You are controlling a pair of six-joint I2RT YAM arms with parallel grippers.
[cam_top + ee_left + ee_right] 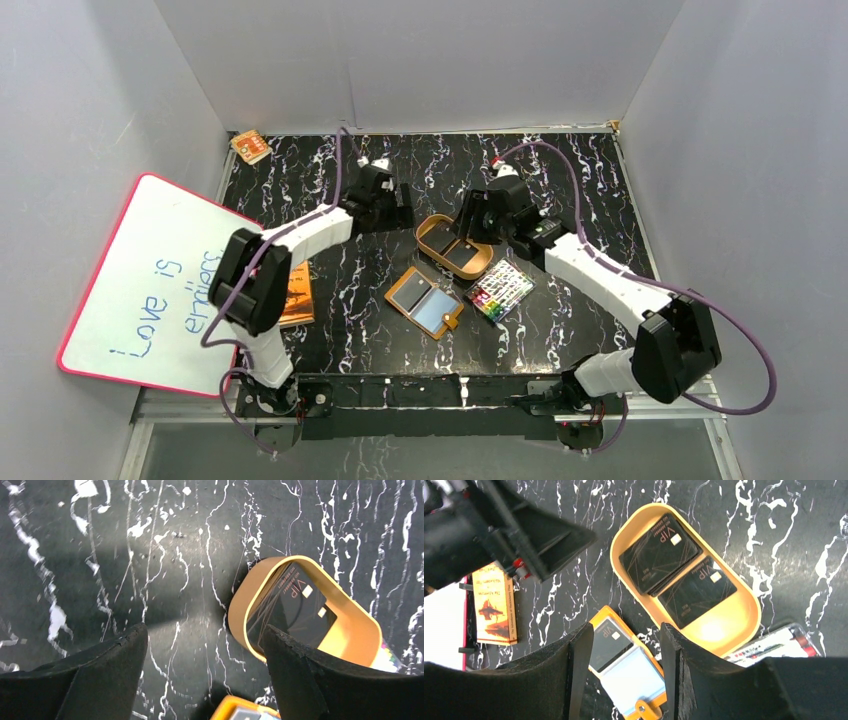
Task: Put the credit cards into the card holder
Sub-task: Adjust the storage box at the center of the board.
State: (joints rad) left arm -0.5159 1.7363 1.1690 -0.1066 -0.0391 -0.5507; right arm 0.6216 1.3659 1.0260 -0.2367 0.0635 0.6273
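1. Where things are: the remaining credit cards [659, 552] sit in the tan tray [724, 627], a small stack at one end and a single card lying flat beside it. The card holder [634, 680] lies open on the worktop [560, 180] just beside the tray. A VIP card [608, 642] is already on the half away from the snap tab, though I can't tell if it's fully in a slot.
2. Right end effector [625, 635]: fingers partly apart, holding nothing, hovering over the tray. Looks to me like it's lining up for the next card.
3. Left end effector [204, 629]: fingers wide, empty, hanging over bare worktop near the tray's far end.
4. How I'd do the pick: go for the single card, not the stack, since it's flat with bare tray floor next to it. Flat cards are a pain, so I'd slide it against the tray wall to tip an edge up, then pinch across the short side.
5. Come in steep so the fingers clear the rim, and watch that you don't shove the tray into the marker pack [774, 642].
6. The left arm could pin the holder while the card goes in.
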